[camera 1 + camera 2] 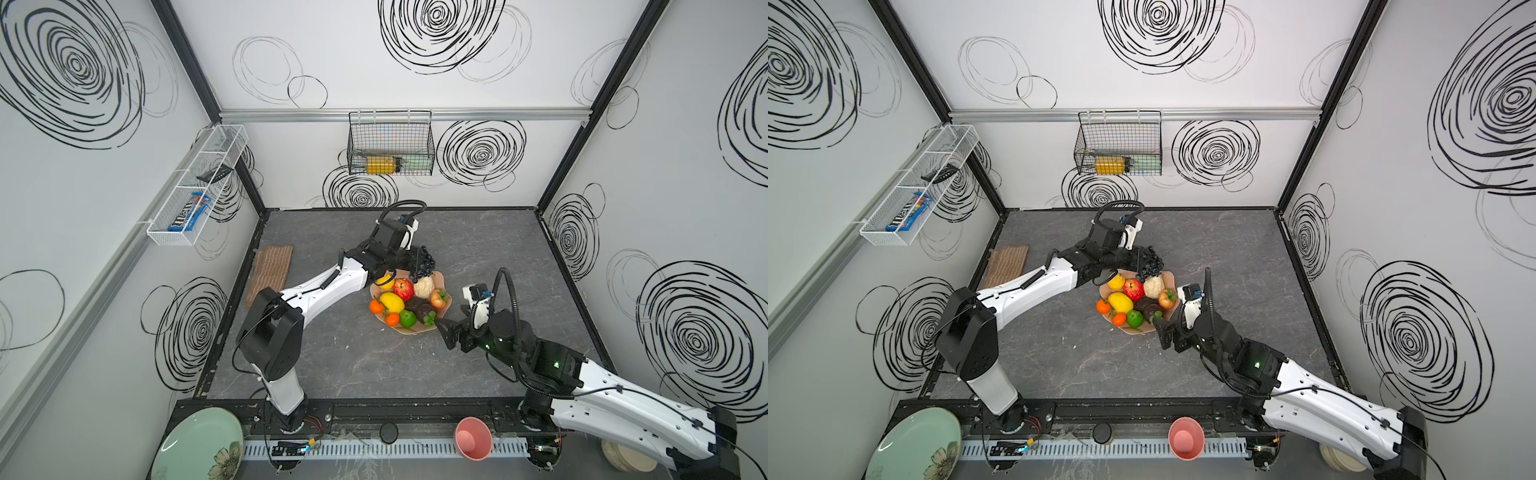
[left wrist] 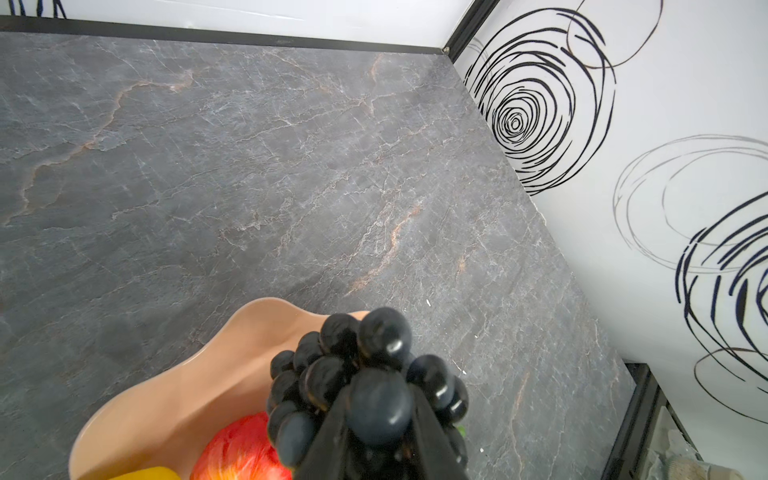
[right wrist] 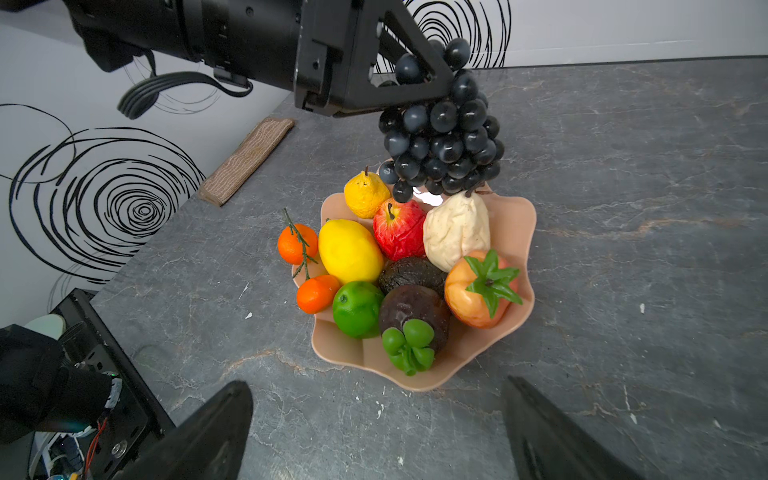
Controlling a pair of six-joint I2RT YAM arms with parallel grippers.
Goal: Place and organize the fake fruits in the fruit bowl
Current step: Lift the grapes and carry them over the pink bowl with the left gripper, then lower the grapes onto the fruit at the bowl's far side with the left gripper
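- Right wrist view sets the fruit bowl (image 3: 515, 232) straight ahead of my right pincer (image 3: 378, 384). Its near rim lies just beyond my fingertips (image 3: 226, 415), which stand wide apart with nothing between them and touch neither bowl nor fruit.
- My left pincer (image 3: 440, 83) is clamped on the upper part of the black grape bunch (image 3: 444, 141). The bunch hangs beneath those fingers, over the bowl's rim farthest from my right pincer.
- Under the bunch's lowest grapes sit the beige pear (image 3: 455, 230) and the red apple (image 3: 397, 230). I cannot tell whether the grapes touch them.
- The yellow lemon (image 3: 349, 249) lies beside the apple, on my left arm's side of the bowl.
- An orange-red fruit (image 3: 465, 299) with a green calyx rests against the pear, on the pear's side toward my right pincer.
- Closest to my right pincer is a dark fruit with green leaves (image 3: 415, 309), and a dark avocado (image 3: 409, 272) touches it on the far side.
- The green lime (image 3: 357, 307) sits between the lemon and that leafy dark fruit.
- Two tiny oranges (image 3: 297, 243) perch on the bowl's edge beyond the lemon and lime, well apart from both pincers.
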